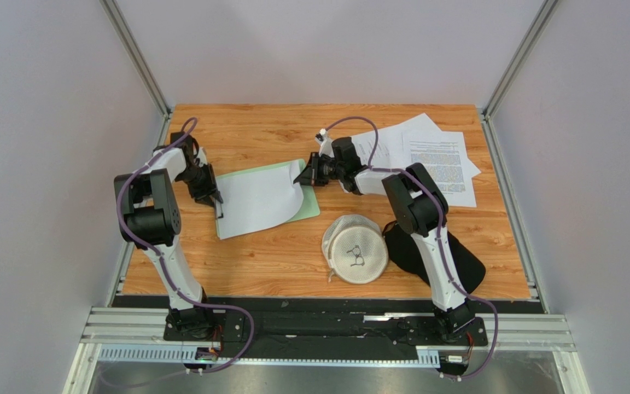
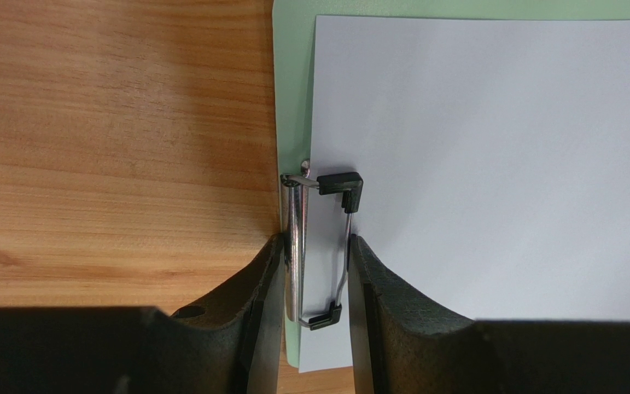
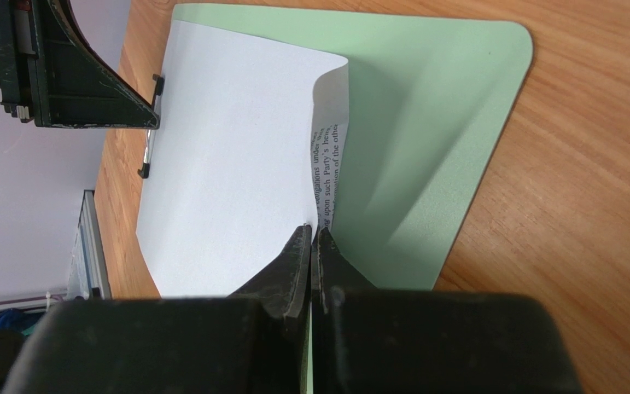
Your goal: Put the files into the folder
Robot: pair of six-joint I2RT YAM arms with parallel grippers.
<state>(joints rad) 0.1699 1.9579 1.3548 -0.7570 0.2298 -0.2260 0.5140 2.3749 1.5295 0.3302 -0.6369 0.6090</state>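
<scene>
The folder (image 1: 310,205) is a light-green clipboard lying flat left of centre. A white sheet (image 1: 257,197) lies on it, its right edge curled up with printed text on the underside (image 3: 326,172). My left gripper (image 2: 317,242) is shut on the folder's metal clip (image 2: 295,238) at the left short edge; both fingers press it. The sheet (image 2: 499,164) reaches under the clip's wire. My right gripper (image 3: 313,232) is shut on the sheet's lifted right edge over the green board (image 3: 441,123). More files (image 1: 433,160) lie in a loose pile at the back right.
A round white mesh bag lies in front of the folder. A black cloth (image 1: 450,258) sits under the right arm. Metal frame posts and grey walls close in the wooden table (image 1: 244,263) on three sides.
</scene>
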